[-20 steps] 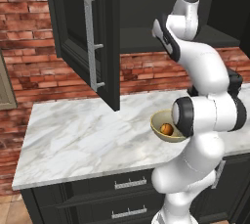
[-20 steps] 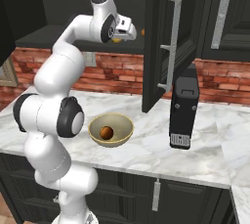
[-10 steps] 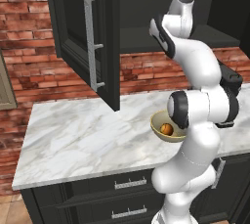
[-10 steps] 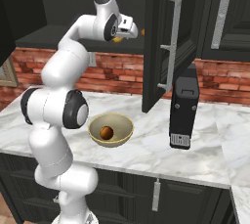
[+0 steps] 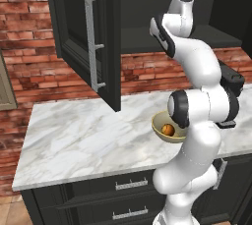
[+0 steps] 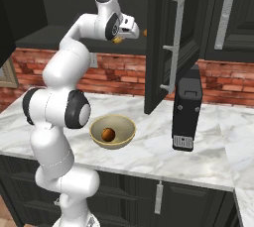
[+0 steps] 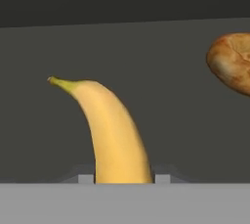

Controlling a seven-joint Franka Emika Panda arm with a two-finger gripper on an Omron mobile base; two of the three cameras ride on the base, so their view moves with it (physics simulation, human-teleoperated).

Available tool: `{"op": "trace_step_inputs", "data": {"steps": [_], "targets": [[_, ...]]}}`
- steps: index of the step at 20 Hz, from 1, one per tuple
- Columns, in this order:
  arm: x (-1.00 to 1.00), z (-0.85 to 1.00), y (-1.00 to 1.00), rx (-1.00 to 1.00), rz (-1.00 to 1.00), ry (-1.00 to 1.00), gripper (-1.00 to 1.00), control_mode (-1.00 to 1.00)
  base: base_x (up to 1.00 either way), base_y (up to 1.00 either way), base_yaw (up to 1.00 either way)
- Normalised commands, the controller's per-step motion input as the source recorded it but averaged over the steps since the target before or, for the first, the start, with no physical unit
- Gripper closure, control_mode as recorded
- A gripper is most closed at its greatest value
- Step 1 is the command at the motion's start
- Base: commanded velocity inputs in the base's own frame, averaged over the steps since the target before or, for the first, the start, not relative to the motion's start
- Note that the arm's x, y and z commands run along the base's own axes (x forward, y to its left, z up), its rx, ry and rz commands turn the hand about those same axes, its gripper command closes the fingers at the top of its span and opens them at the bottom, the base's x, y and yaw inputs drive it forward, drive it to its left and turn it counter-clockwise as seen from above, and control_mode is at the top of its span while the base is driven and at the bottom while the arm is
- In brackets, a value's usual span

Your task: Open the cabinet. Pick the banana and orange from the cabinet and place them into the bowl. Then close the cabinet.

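Note:
The cabinet (image 5: pixel 83 37) hangs above the counter with both doors swung open. My gripper (image 6: pixel 130 28) reaches in at shelf height. In the hand view the yellow banana (image 7: pixel 117 130) rises between my two fingertips (image 7: pixel 162 179), which press against its sides, so the gripper (image 7: pixel 124 179) is shut on it. A bit of yellow banana (image 6: pixel 117 39) shows under the hand in the right base view. The orange (image 5: pixel 168 129) (image 6: pixel 107 134) lies inside the tan bowl (image 5: pixel 158 121) (image 6: pixel 124 124) on the counter, below the arm.
An orange-brown lump (image 7: pixel 232 64) (image 6: pixel 145 32) sits on the shelf just right of the banana. A tall black appliance (image 6: pixel 186 107) stands on the marble counter (image 5: pixel 74 135) under the right door (image 6: pixel 161 42). Dark drawers run below.
The fingers have closed in on the banana. The hand has eased a little further into the cabinet; bowl and orange have stayed put.

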Motion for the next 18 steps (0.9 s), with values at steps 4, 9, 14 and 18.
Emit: {"op": "trace_step_inputs", "data": {"steps": [4, 9, 14, 18], "targets": [[0.00, 0.00, 0.00, 0.00, 0.00, 0.00, 1.00, -1.00, 0.00, 0.00, 0.00], [-0.40, 0.00, 0.00, 0.00, 0.00, 0.00, 1.00, -1.00, 0.00, 0.00, 0.00], [-0.96, 0.00, 0.00, 0.00, 0.00, 0.00, 1.00, -1.00, 0.00, 0.00, 0.00], [-1.00, -0.01, 0.00, 0.00, 0.00, 0.00, 1.00, -1.00, 0.00, 0.00, 0.00]]}}
